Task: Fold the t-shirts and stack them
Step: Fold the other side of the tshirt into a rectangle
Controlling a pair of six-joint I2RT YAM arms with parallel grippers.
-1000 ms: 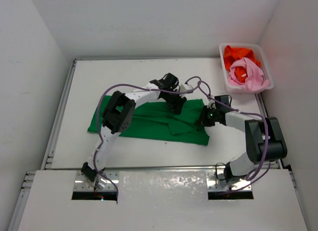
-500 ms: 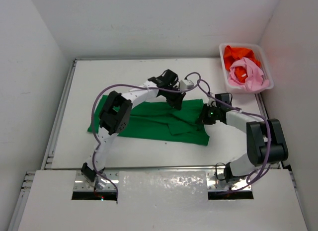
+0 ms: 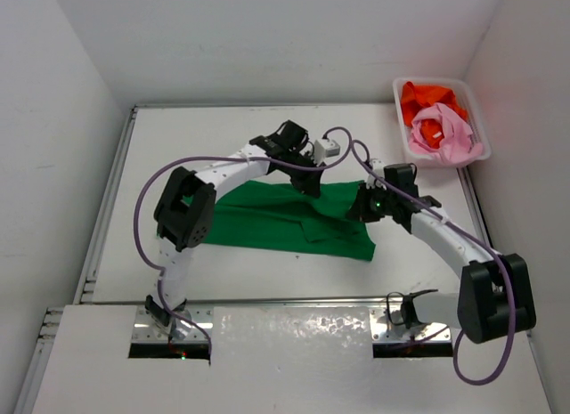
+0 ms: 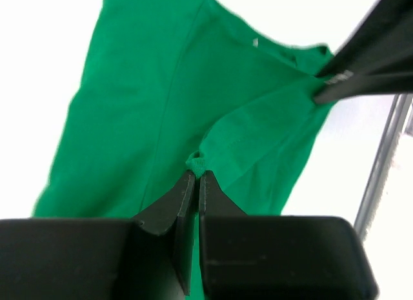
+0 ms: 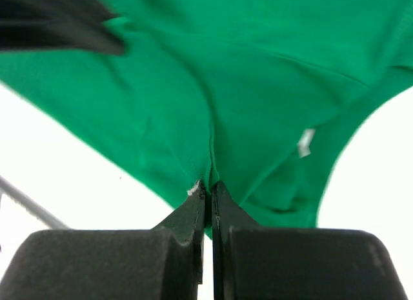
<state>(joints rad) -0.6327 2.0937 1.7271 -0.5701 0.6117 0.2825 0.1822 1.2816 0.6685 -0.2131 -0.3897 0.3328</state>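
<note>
Bright, even light is falling from above onto the tabletop [image 3: 169,147], with only faint, soft shadows lying on it. In both wrist views the white surface is blowing out to glare, while the green t-shirt [image 4: 142,100] is reading sharp and saturated. The left gripper [image 4: 195,176] is looking soft so close to its lens, and the right gripper [image 4: 321,87] is blurring. At the tabletop's far right corner, a reddish tint is spilling onto the wall [image 3: 512,93].

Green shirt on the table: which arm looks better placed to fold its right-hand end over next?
Probably the right. The right end effector is shut on the green shirt about midway along that end, while the left end effector pinches the far edge nearer the middle.
</note>
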